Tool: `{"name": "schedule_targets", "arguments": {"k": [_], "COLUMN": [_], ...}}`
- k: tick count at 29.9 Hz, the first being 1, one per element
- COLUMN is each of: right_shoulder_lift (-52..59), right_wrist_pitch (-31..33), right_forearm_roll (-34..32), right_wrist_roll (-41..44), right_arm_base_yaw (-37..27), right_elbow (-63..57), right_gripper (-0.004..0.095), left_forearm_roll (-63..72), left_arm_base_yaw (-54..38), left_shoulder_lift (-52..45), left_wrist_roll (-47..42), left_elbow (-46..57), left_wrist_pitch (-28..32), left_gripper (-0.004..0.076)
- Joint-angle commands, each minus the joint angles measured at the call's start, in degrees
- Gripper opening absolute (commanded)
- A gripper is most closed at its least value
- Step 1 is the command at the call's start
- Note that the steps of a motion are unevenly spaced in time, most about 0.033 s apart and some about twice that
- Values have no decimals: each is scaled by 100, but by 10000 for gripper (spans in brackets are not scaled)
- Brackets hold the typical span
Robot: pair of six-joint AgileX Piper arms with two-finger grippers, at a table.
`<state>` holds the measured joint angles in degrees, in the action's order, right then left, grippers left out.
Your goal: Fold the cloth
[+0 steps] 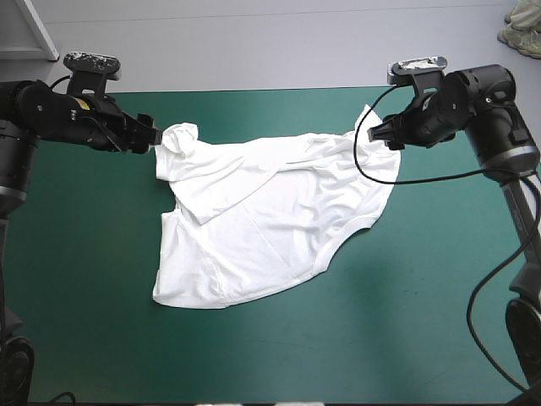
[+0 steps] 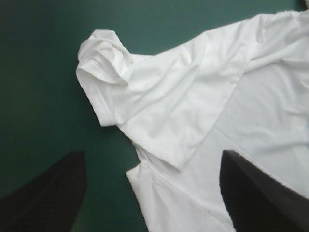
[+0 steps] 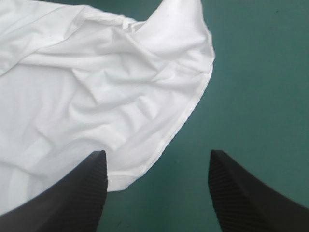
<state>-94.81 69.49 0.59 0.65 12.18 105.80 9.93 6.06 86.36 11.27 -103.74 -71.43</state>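
The teal-green worktop (image 1: 84, 279) carries the white T-shirt (image 1: 262, 220) about its middle. The shirt is spread but skewed and creased, with one flap doubled over toward 10 o'clock and a small crumpled knob at that corner. The left gripper (image 1: 155, 135) hovers at the shirt's 10 o'clock, just beside the knob. The right gripper (image 1: 382, 135) is at its 2 o'clock, by the far corner. Neither holds anything: the left fingers (image 2: 48, 193) stand spread with cloth ahead of and between them, and the right fingers (image 3: 72, 193) are spread too, a hemmed edge between them. The step looks like taking hold to flatten the shirt. To do it well, each gripper should pinch close to a hem, then both draw apart evenly so the flap opens.
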Motion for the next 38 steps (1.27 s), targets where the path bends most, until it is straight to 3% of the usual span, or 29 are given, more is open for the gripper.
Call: {"name": "schedule_targets", "arguments": {"k": [1, 10, 14, 19, 28, 38], "right_shoulder_lift": [619, 1064, 1064, 1064, 1064, 1064], "right_wrist_pitch": [-180, -195, -285, -295, -218, -294], "right_forearm_roll": [59, -253, -224, -214, -169, -143], "right_wrist_roll": [-65, -246, -260, -298, -342, -342], "right_arm_base_yaw": [-33, -33, -33, -33, -33, -33], "right_elbow": [-515, -1626, -1626, -1626, -1626, -1626], "right_gripper": [547, 532, 531, 523, 513, 513], "left_forearm_roll": [57, 58, 58, -34, -474, -540], "left_arm_base_yaw": [163, 959, 1443, 2143, 2934, 2977], "left_shoulder_lift": [-484, -1196, -1294, -1294, -1254, -618], "left_wrist_roll": [-93, -418, -669, -990, -1419, -1517], "left_elbow": [431, 3130, 4191, 5126, 5547, 5597], "left_wrist_pitch": [-223, -177, 300, 1402, 2659, 2745], "left_gripper": [549, 549, 549, 544, 542, 542]}}
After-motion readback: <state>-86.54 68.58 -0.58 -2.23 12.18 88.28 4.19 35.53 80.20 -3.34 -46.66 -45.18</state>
